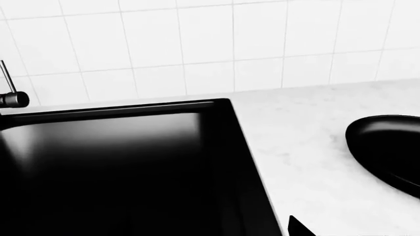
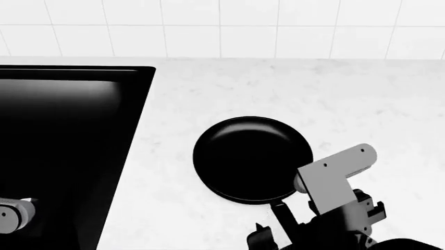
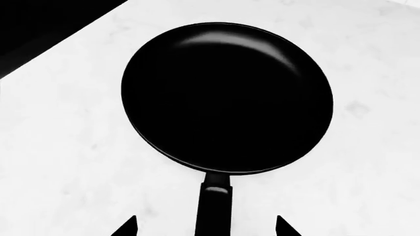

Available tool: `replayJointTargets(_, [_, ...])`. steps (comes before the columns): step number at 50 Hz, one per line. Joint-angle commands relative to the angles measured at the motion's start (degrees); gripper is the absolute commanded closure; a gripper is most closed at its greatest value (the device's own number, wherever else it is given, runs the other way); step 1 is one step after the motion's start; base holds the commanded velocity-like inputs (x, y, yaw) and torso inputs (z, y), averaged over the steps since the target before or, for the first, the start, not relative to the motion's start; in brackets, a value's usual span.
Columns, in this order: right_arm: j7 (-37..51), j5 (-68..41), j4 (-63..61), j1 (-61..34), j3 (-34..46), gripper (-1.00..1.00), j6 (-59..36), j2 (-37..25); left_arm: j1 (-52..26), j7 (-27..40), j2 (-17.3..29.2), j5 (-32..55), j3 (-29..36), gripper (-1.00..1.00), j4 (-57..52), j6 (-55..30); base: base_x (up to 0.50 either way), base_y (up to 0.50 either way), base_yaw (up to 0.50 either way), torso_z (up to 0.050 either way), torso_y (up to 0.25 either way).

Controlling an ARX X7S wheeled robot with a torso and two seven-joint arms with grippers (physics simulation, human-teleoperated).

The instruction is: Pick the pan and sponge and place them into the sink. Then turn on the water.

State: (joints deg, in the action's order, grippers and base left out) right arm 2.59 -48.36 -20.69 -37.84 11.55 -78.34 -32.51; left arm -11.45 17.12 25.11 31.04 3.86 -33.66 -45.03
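Pan (image 2: 251, 157) lay flat on the marble counter (image 2: 208, 99) right of the sink (image 2: 70, 130), handle (image 3: 213, 209) pointing back toward the robot | right gripper (image 3: 206, 227) spread wide, fingertips (image 3: 125, 227) either side of the handle, not touching, holding nothing | left gripper over the basin; state cannot be told.

a round, glossy black frying pan (image 2: 251, 158) is seen lying flat and upright on the pale marbled counter, its short black handle (image 3: 215, 209) pointed toward the robot. a large matte-black sink (image 2: 66, 130) is set into the counter beside it, apart from the pan, below the white tiled wall.
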Motion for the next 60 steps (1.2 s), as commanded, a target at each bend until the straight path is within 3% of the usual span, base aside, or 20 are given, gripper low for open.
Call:
replayJointTargets(1, [0.0,-2.3,5.5,-5.4,-0.2,-1.00,-4.8,1.9,0.6,-0.3,0.5,0.2,-0.2,-1.00,0.3,0.4,0.00,0.00,0.00,0.000,0.000])
replayJointTargets(14, [-1.9,-1.6,11.4,-10.0,5.0,-1.00,-5.6,2.4,0.3,0.0,0.1,-0.3,0.8,-1.00,1.4,0.9,0.00,0.00,0.00,0.000,0.000])
replayJointTargets(31, [-1.6,-0.5,13.6,-9.3,7.6,-1.00,-3.4,1.2,-0.1,0.3,-0.2,-0.4,1.5,-1.00,1.8,1.0,0.00,0.00,0.00,0.000,0.000])
replayJointTargets(32, [-1.9,-0.4,13.0,-9.5,8.1,1.00,-2.9,0.9,0.0,0.3,-0.1,-0.3,1.4,-1.00,1.8,1.0,0.00,0.00,0.00,0.000,0.000])
replayJointTargets(52, [-3.7,4.5,4.6,-9.3,11.0,1.00,8.7,-3.5,0.3,0.1,0.2,-0.2,1.5,-1.00,2.3,1.7,0.00,0.00,0.00,0.000,0.000])
replayJointTargets(56, [-0.9,1.6,3.6,-7.7,3.9,1.00,10.1,-2.2,0.1,0.4,0.2,-0.5,1.8,-1.00,3.1,1.5,0.00,0.00,0.00,0.000,0.003])
replayJointTargets(60, [-1.3,3.4,3.2,-6.6,4.3,1.00,13.7,-2.5,0.8,0.2,0.5,-0.3,1.3,-1.00,3.0,1.8,0.00,0.00,0.00,0.000,0.003])
